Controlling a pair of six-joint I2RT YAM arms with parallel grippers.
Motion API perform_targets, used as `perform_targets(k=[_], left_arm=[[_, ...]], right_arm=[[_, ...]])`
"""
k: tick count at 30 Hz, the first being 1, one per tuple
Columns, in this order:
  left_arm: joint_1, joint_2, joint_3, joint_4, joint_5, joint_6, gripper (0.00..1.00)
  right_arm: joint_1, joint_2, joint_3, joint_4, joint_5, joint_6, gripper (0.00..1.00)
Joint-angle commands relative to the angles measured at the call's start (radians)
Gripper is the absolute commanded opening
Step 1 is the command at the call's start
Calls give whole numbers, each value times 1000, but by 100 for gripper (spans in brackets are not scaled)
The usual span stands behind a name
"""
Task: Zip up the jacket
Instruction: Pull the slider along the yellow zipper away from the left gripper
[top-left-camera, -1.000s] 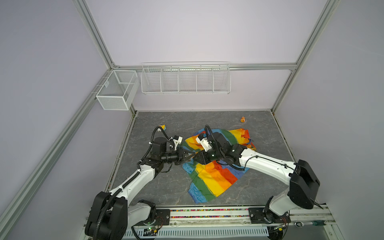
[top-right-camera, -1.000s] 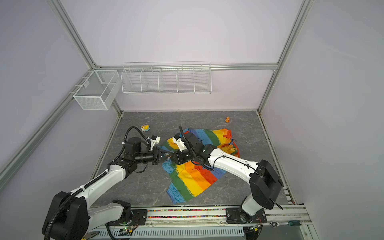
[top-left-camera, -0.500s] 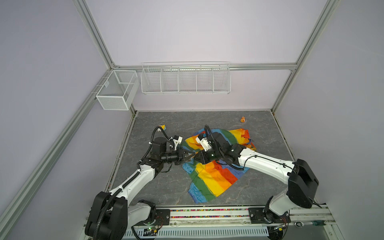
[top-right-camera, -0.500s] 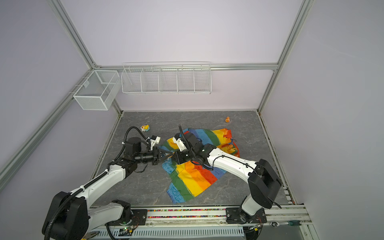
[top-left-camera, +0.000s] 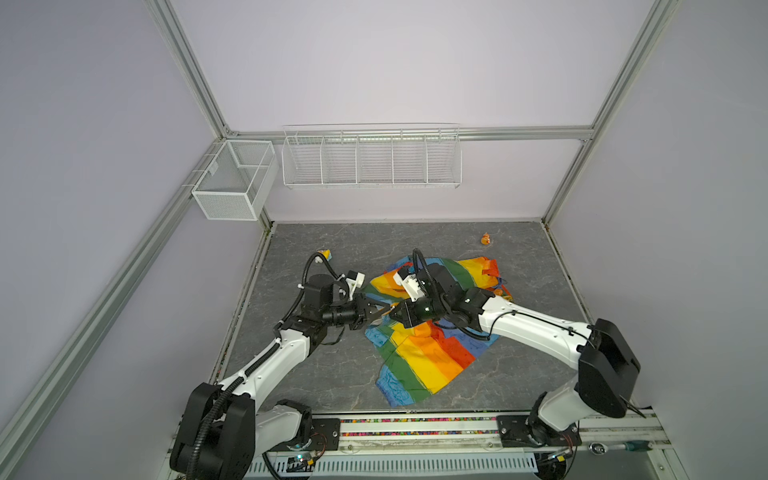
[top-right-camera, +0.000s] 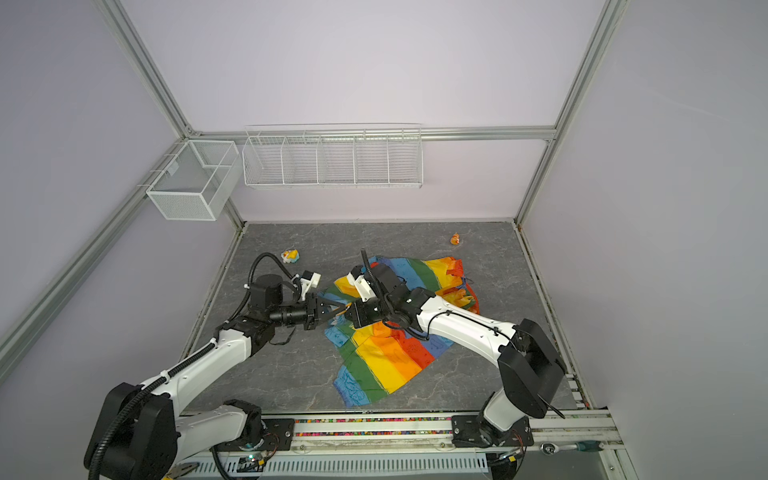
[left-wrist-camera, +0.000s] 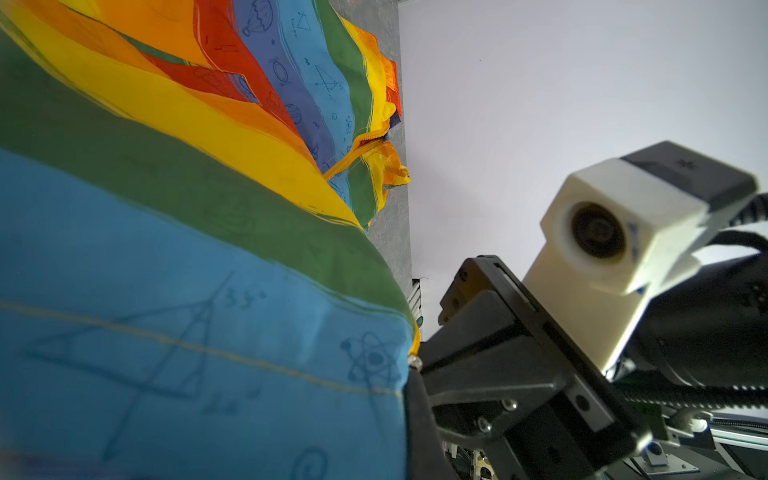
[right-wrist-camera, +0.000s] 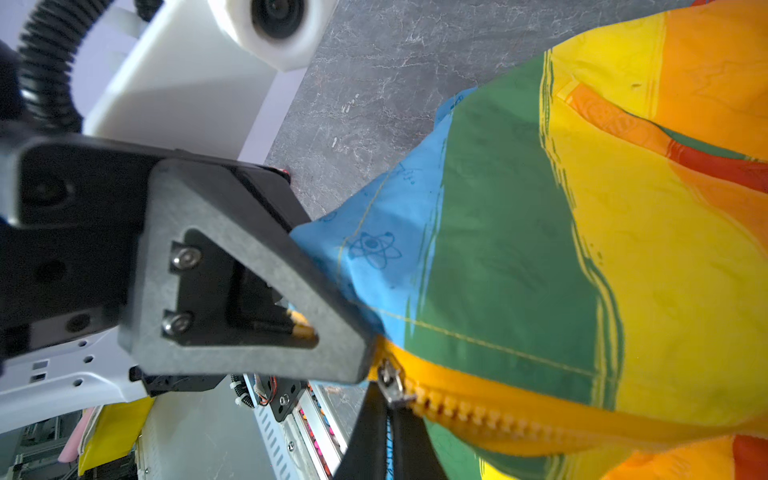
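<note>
The rainbow-striped jacket (top-left-camera: 424, 357) (top-right-camera: 382, 357) lies crumpled on the grey table, with its near-left hem corner lifted between my two grippers. My left gripper (top-left-camera: 383, 314) (top-right-camera: 336, 311) is shut on the blue hem corner at the bottom end of the orange-yellow zipper band (right-wrist-camera: 498, 415). In the right wrist view its grey finger (right-wrist-camera: 257, 291) clamps that end. My right gripper (right-wrist-camera: 390, 409) (top-left-camera: 394, 319) is shut, its fingertips pinched at the metal zipper slider (right-wrist-camera: 392, 380) just beside the left one. The left wrist view shows mostly blue and green jacket fabric (left-wrist-camera: 166, 270), with the left gripper (left-wrist-camera: 411, 386) at its edge.
An orange toy (top-left-camera: 485, 239) stands at the back right of the table and a yellow one (top-left-camera: 324, 253) at the back left. Wire baskets (top-left-camera: 370, 158) (top-left-camera: 232, 183) hang on the back and left walls. A rail (top-left-camera: 415, 428) runs along the front edge.
My right gripper has closed its jaws at the zipper slider. Both arms have hardly moved, and the left gripper keeps its hold on the hem corner.
</note>
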Motion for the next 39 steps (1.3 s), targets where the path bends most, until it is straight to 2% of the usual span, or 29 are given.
perform_targets(k=[1,22,39], left_arm=[[7,-7,15,16,24,6,0],[41,-33,-1,-4,6,25,0],[68,-66,23,-117,-76,104,0]], right_arm=[[-29,-35,-41,-6,6,29,7],[-114,-47,-110,80,-231,180,7],[-189,3,-167,88,-213,216,7]])
